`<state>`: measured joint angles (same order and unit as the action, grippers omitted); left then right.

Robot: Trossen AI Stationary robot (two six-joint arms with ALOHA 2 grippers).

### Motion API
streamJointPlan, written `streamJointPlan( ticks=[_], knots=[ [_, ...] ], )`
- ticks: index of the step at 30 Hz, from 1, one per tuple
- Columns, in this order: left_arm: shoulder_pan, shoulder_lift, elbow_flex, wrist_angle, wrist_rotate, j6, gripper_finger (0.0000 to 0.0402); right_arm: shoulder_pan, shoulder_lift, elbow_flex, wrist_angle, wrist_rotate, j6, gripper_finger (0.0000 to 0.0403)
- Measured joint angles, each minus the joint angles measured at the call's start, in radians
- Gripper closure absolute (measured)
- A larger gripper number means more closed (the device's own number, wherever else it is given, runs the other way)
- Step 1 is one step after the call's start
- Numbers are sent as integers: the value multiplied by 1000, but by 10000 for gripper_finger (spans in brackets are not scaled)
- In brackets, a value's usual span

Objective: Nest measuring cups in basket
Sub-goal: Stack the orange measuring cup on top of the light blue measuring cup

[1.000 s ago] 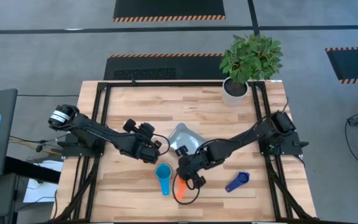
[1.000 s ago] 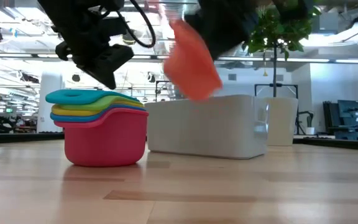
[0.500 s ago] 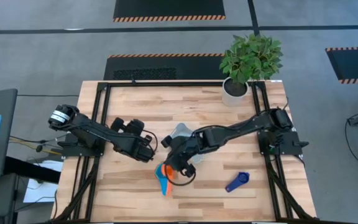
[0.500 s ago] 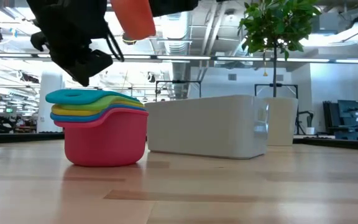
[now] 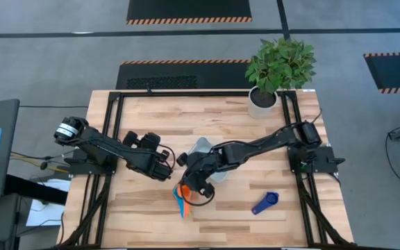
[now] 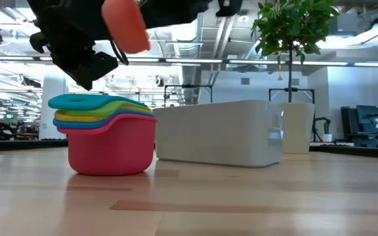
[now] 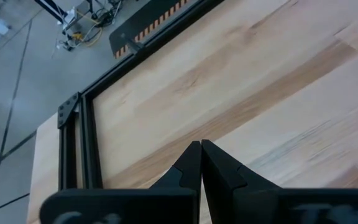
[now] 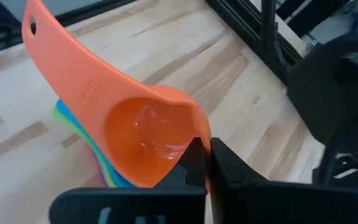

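Observation:
An orange measuring cup (image 8: 135, 134) hangs above a nested stack of cups (image 6: 107, 141), red at the bottom and light blue on top, which stands on the table. My right gripper (image 8: 201, 163) is shut on the orange cup (image 5: 186, 193). The silvery basket (image 5: 203, 154) stands just beyond the stack (image 5: 181, 206), toward the far edge. A dark blue cup (image 5: 264, 203) lies alone nearer the right edge. My left gripper (image 7: 201, 163) is shut with nothing in it, over bare wood to the left of the basket (image 5: 167, 167). My right gripper pinches the orange cup's wall at the rim (image 8: 194, 134), on the side opposite the handle (image 8: 61, 59), between its two fingers. The fingers slant down from the table's right side. The cup is lifted clear and tilted, over the stack.
A plant in a white pot (image 5: 262, 101) stands at the far right corner. Black frame rails (image 5: 110, 139) run along the left and right sides of the table. Bare wood lies along the near edge and at the far left.
My right gripper has carried the orange cup up and toward the table's left, from beside the stack to above it, rolling as it went. My left gripper has drawn back a little toward the left edge and turned.

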<state>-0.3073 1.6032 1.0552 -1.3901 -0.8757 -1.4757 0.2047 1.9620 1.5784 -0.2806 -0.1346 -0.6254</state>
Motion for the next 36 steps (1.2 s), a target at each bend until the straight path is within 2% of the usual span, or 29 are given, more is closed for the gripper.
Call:
streamJointPlan(
  ticks=[12,24,29,36],
  knots=[
    [0,0,2,42,-14,-4,401,3,92,-3,9,4,-38,396],
    [0,0,2,53,-22,1,401,-4,89,-3,21,-1,-28,387],
    [0,0,2,63,-22,1,401,-3,89,-3,8,0,-3,343],
    [0,0,2,75,-23,1,401,-23,89,-3,26,0,88,259]
  ],
)
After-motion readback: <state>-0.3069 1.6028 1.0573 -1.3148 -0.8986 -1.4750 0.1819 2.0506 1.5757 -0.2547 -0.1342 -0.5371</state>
